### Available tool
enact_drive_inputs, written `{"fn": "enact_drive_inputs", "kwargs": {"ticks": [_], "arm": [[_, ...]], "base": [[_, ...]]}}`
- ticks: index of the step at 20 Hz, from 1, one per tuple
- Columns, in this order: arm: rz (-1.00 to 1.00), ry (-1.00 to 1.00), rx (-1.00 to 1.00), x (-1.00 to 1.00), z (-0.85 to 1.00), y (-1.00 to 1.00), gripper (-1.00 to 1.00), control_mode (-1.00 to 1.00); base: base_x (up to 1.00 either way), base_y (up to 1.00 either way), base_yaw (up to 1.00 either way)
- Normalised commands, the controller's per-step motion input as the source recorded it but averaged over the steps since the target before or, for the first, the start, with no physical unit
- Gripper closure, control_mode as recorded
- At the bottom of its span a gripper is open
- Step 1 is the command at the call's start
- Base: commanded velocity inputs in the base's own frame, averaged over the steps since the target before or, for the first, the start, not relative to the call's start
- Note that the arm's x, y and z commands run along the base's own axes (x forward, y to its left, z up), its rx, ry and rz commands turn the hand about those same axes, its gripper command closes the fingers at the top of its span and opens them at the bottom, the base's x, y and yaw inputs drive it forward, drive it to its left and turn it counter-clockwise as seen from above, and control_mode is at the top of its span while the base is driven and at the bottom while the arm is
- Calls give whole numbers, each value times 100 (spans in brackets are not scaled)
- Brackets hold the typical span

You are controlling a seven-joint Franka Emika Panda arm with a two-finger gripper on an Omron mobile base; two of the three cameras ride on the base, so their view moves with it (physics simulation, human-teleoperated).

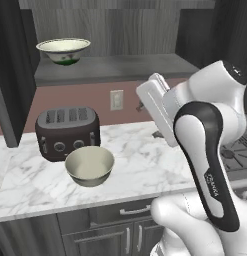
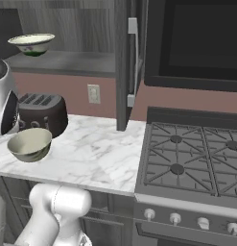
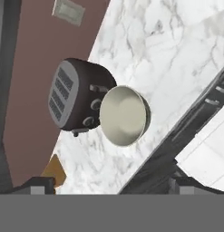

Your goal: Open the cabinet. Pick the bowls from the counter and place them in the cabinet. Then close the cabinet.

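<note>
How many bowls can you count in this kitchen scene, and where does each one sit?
2. The smaller bowl sits on the open cabinet's shelf; the larger bowl sits on the counter in front of the toaster.

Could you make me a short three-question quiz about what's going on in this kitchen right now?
1. True or false: the cabinet is open.
2. How many bowls are left on the counter?
3. What stands just behind the larger bowl: A) kettle, B) toaster, C) pan?

Key:
1. True.
2. One; the smaller bowl already sits on the cabinet shelf.
3. B.
</note>
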Motion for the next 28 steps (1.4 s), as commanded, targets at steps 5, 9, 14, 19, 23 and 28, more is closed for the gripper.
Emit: {"fn": "enact_drive_inputs", "kwargs": {"ticks": [5, 9, 14, 19, 23, 28], "arm": [[38, -13, -15, 0, 0, -7, -100, -100], [22, -1, -11, 6, -4, 0, -100, -100], [5, 5, -15, 6, -17, 2, -100, -100], [1, 11, -10, 5, -37, -4, -100, -100], [1, 8, -9, 6, -51, -6, -100, -100], [2, 9, -6, 14, -53, -8, -100, -100]], "base": [[0, 0, 0], [0, 0, 0], [0, 0, 0], [0, 0, 0], [0, 0, 0], [0, 0, 0]]}}
